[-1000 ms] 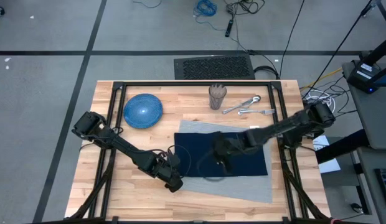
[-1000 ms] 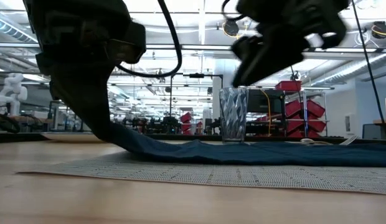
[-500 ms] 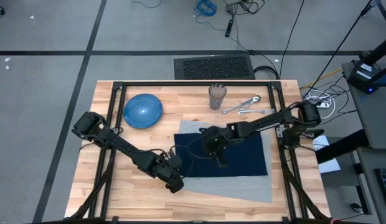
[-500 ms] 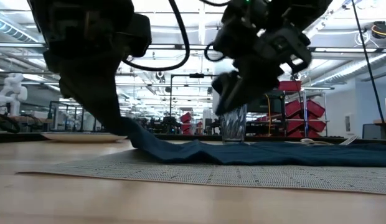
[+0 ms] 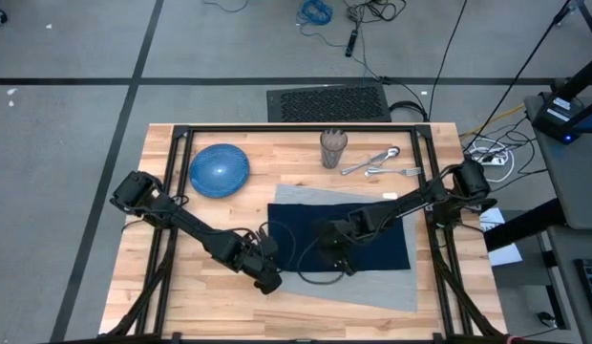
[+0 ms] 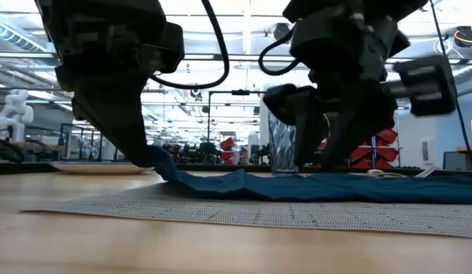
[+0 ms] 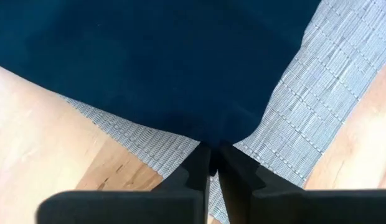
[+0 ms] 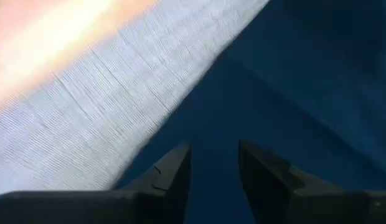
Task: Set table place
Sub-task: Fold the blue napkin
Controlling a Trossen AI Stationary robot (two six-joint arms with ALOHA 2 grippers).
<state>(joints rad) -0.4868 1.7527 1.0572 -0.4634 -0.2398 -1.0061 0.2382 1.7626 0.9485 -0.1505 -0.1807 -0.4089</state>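
The navy napkin's (image 5: 358, 237) corner is pinched in the closed left claw (image 7: 211, 163) over the grey placemat (image 5: 372, 283), while the right claw (image 8: 213, 167) is held apart above the napkin.

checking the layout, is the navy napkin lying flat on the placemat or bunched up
Partly bunched. The navy napkin is rumpled and lifted at one corner, pinched by the left gripper, on the grey placemat.

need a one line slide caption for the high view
Left gripper pinches the navy napkin's corner on the grey placemat; right gripper hovers open over the napkin.
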